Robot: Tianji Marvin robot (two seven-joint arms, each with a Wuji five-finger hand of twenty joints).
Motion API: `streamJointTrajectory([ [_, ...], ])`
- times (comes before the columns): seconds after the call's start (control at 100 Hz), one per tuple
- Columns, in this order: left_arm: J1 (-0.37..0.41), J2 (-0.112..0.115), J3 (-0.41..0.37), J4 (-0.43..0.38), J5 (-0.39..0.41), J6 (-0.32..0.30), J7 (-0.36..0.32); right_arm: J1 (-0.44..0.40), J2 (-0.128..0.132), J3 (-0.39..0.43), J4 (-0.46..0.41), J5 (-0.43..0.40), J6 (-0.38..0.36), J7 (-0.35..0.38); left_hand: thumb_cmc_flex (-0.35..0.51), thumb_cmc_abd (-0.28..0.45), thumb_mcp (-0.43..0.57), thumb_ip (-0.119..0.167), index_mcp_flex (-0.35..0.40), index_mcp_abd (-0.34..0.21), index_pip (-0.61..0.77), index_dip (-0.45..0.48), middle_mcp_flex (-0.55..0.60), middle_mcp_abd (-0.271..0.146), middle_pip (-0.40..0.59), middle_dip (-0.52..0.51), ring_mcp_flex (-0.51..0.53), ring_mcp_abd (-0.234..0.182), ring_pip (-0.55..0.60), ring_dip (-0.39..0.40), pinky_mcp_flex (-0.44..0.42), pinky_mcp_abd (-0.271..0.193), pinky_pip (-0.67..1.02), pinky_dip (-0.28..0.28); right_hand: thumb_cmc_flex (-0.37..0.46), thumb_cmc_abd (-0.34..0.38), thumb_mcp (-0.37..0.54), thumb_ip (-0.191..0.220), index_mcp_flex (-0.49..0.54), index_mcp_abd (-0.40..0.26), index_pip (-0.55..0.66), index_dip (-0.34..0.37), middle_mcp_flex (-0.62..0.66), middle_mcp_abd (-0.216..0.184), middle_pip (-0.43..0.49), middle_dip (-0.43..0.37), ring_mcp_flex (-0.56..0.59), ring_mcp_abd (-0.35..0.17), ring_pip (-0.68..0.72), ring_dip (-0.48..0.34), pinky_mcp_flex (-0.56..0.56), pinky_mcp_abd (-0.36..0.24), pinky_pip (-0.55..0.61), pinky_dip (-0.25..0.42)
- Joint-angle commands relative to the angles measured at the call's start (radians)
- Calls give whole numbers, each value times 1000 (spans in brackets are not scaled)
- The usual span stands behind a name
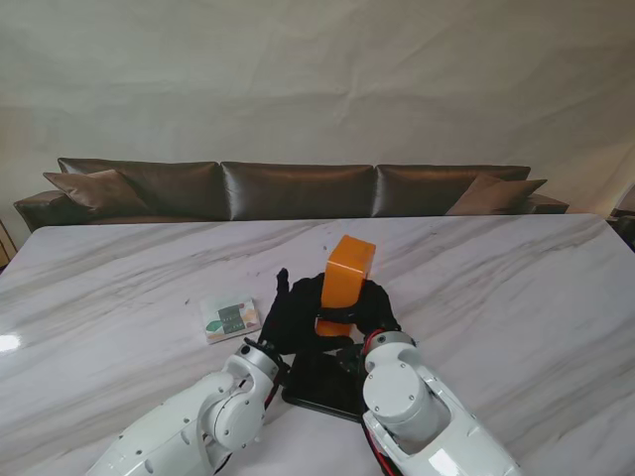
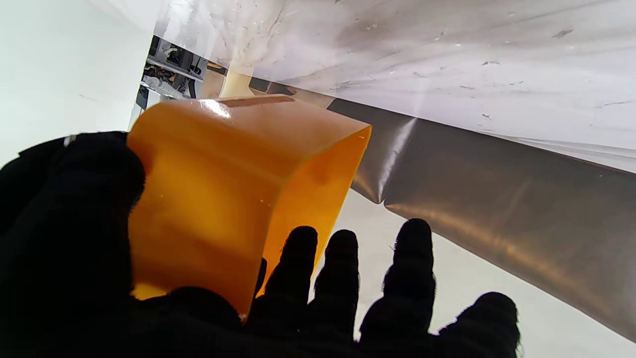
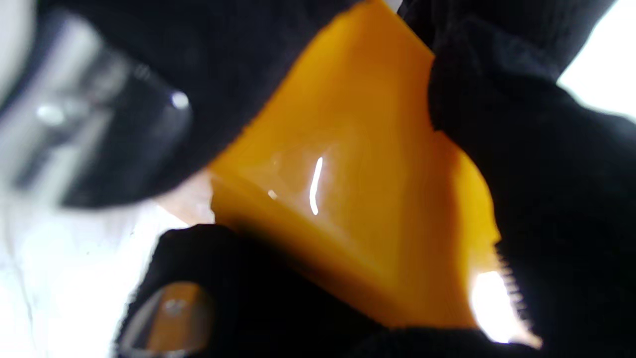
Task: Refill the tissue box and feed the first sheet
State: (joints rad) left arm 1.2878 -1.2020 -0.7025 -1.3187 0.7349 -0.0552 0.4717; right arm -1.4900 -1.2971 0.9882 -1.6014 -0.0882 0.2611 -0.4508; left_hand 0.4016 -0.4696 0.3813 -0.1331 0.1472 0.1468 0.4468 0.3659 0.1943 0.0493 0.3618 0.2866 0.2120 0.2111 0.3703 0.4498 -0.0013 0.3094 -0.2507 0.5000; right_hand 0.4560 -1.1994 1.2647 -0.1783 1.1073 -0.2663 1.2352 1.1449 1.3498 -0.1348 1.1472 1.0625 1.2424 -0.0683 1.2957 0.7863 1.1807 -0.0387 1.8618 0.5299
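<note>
An orange tissue box (image 1: 345,282) stands on end over the table's middle, tilted slightly, held between my two black-gloved hands. My right hand (image 1: 375,313) grips its lower part; in the right wrist view the box (image 3: 357,199) fills the frame with gloved fingers (image 3: 546,199) wrapped on both sides. My left hand (image 1: 286,315) cradles the box (image 2: 223,199) from the left: its thumb (image 2: 74,223) presses a broad face, while its other fingers (image 2: 407,278) stick out straight and spread beside the box. A wrapped tissue pack (image 1: 230,318) lies flat on the table to the left.
A flat black panel (image 1: 322,384) lies on the marble table (image 1: 516,297) just nearer to me than the hands. A dark brown sofa (image 1: 298,188) runs along the table's far edge.
</note>
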Motion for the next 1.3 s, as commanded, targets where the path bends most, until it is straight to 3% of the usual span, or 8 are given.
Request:
streamJointTrajectory([
  [0.0, 4, -18, 8, 4, -5, 2, 6, -13, -13, -2, -15, 36, -15, 22, 21, 32, -26, 31, 0, -37, 33, 31, 26, -33, 44, 25, 39, -25, 22, 22, 7, 5, 1179, 12, 23, 94, 113, 5, 36, -58, -7, -3, 92, 46, -29, -30, 71, 123, 172, 13, 6, -44, 72, -11],
  [0.21, 7, -24, 17, 7, 4, 31, 34, -42, -10, 12, -61, 144, -42, 56, 92, 26, 4, 76, -12, -74, 161, 124, 20, -65, 194, 110, 83, -34, 79, 69, 43, -13, 1251, 41, -59, 238, -12, -10, -18, -55, -9, 21, 58, 65, -78, -66, 70, 156, 116, -22, -3, -3, 29, -28],
  [0.36, 5, -26, 26, 5, 14, 52, 40, -58, -7, 15, -87, 157, -61, 60, 112, -25, 233, 130, -19, -110, 219, 248, 28, -105, 309, 239, 120, -50, 171, 160, 83, -50, 1340, 95, -89, 322, -84, -9, -60, -35, -14, 7, 17, 76, -88, -68, 68, 172, 80, -44, -7, 12, 11, -47],
  [0.58, -3, -30, 41, 17, 23, 63, 56, -85, 6, 17, -123, 178, -100, 91, 171, 12, 421, 308, -33, -180, 435, 452, 121, -171, 517, 433, 231, -98, 403, 368, 207, -150, 1527, 186, -108, 404, -163, 3, -147, 2, -43, -83, -68, 111, -128, -105, 66, 210, -32, -96, -69, 29, -18, -63],
  [0.62, -5, -32, 43, 21, 23, 61, 62, -88, 9, 17, -126, 182, -107, 101, 205, 30, 423, 305, -33, -209, 515, 504, 162, -188, 557, 466, 264, -112, 447, 401, 239, -171, 1563, 193, -107, 421, -181, 13, -174, 15, -56, -141, -92, 124, -150, -124, 66, 222, -76, -114, -88, 30, -27, -62],
  [0.77, -5, -37, 47, 28, 26, 55, 86, -93, 15, 18, -131, 194, -130, 120, 359, -91, 421, 114, 91, -345, 699, 611, 394, -242, 685, 707, 419, -183, 620, 506, 372, -221, 1676, 193, -103, 453, -191, 32, -236, 52, -82, -421, -154, 157, -218, -192, 21, 244, -181, -132, -152, 28, -53, -49],
  [1.06, -6, -66, 48, 71, 16, 33, 200, -99, 41, 32, -141, 250, -146, 228, 292, -122, 508, 109, 383, -470, 827, 747, 697, -335, 865, 765, 689, -229, 806, 529, 587, -229, 1875, 179, -187, 588, -243, 122, -306, 211, -313, -612, -290, 218, -392, -347, -135, 287, -393, -179, -291, 61, -134, -25],
  [1.29, -4, -86, 48, 101, 2, 6, 269, -98, 76, 54, -140, 261, -148, 360, 180, -255, 770, 343, 562, -430, 899, 839, 874, -297, 922, 784, 872, -215, 909, 513, 748, -210, 2006, 122, -242, 664, -349, 180, -559, 289, -573, -616, -572, 255, -564, -509, -462, 283, -669, -267, -602, 136, -405, 17],
])
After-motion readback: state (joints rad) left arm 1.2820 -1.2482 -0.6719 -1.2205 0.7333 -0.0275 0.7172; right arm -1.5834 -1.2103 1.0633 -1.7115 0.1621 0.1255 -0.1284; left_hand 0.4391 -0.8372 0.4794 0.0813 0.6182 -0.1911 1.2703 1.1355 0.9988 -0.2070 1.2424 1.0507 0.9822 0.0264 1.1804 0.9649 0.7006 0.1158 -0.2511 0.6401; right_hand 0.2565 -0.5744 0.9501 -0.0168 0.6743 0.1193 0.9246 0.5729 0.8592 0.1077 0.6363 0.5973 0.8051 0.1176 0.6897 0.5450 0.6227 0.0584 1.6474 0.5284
